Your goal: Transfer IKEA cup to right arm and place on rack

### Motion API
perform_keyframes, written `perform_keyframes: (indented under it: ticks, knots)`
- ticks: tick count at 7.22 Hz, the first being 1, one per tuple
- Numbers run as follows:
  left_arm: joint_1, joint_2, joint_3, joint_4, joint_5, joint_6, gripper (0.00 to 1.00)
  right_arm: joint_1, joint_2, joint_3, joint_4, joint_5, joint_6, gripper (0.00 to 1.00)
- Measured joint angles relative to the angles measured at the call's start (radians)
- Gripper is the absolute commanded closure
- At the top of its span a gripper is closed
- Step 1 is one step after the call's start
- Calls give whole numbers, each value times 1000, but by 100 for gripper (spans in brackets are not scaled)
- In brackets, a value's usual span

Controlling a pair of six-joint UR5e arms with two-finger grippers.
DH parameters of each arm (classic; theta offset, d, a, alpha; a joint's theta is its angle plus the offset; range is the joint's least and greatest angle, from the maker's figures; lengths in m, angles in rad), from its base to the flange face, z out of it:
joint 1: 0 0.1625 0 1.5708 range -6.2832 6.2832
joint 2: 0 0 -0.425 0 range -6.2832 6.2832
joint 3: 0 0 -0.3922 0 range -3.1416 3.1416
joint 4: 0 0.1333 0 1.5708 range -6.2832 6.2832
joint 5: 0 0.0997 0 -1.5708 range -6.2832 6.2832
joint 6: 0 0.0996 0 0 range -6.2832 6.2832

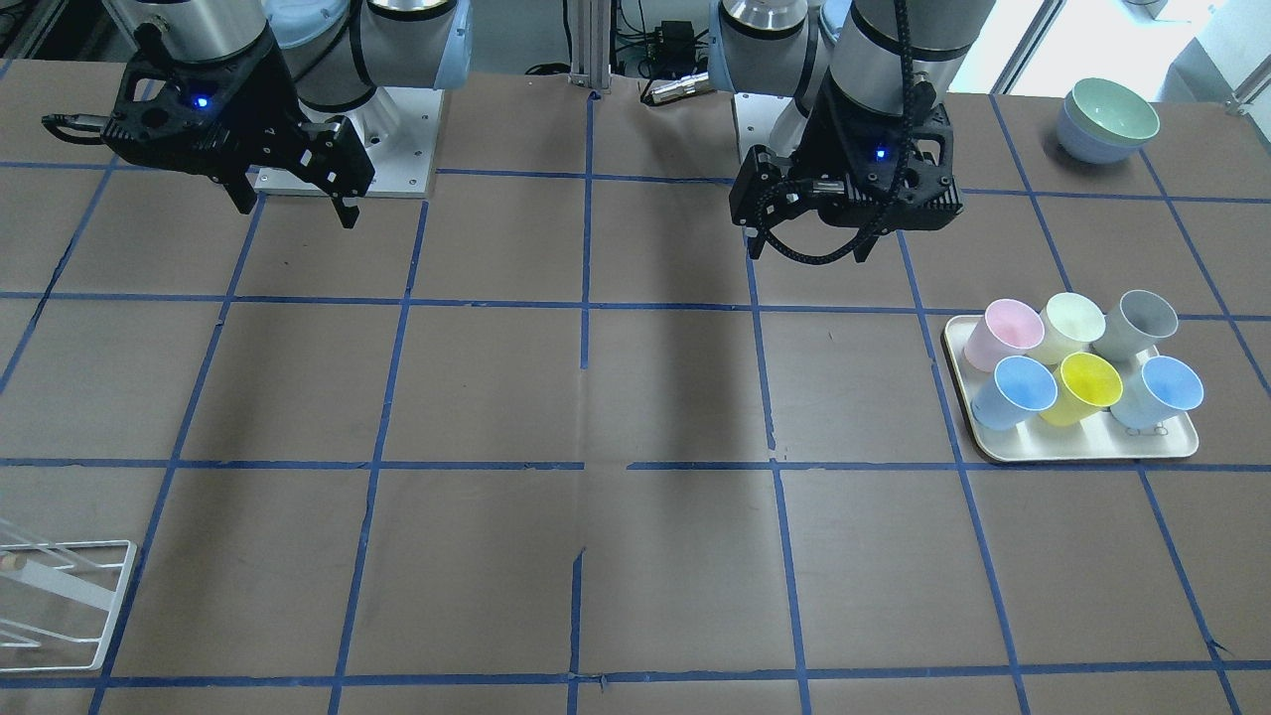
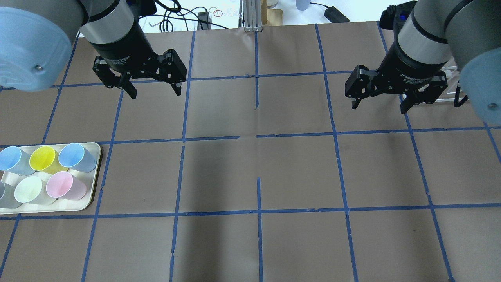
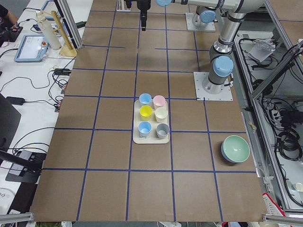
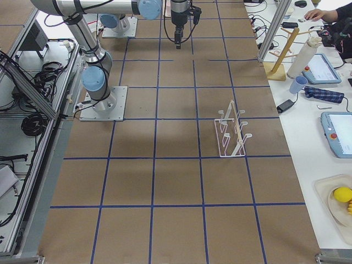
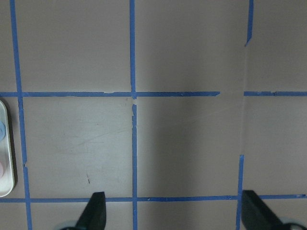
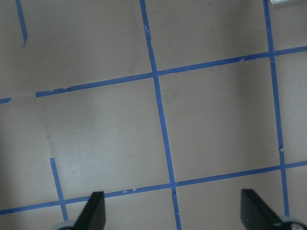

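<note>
The bright yellow IKEA cup [image 1: 1084, 385] stands upright among several pastel cups on a cream tray [image 1: 1082, 449]; it also shows in the overhead view [image 2: 43, 158] and the exterior left view [image 3: 146, 112]. My left gripper [image 2: 155, 94] hangs open and empty above the table, well away from the tray; the front view shows it too [image 1: 806, 250]. My right gripper [image 2: 378, 108] is open and empty on the other side [image 1: 298, 212]. The white wire rack [image 4: 231, 132] stands empty near the table's far edge [image 1: 74, 590].
Pink, pale green, grey and blue cups share the tray [image 2: 51, 207] with the yellow one. Stacked green and blue bowls [image 1: 1107, 119] sit near the left arm's base. The left wrist view shows the tray's edge [image 5: 5, 143] and bare brown table with blue tape lines.
</note>
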Motion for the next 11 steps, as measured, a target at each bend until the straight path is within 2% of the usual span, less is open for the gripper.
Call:
perform_keyframes:
  ticks: [4, 6, 9, 11]
  knots:
    - [5, 11, -5, 0, 0, 20, 0, 2, 0, 0, 2, 3, 0, 0]
    - [52, 4, -11, 3, 1, 117, 0, 2, -1, 0, 1, 3, 0, 0]
    - [243, -3, -56, 7, 2, 398, 0, 5, -18, 3, 2, 2, 2, 0]
    - [394, -29, -102, 66, 2, 603, 0, 8, -25, 10, 3, 32, 11, 0]
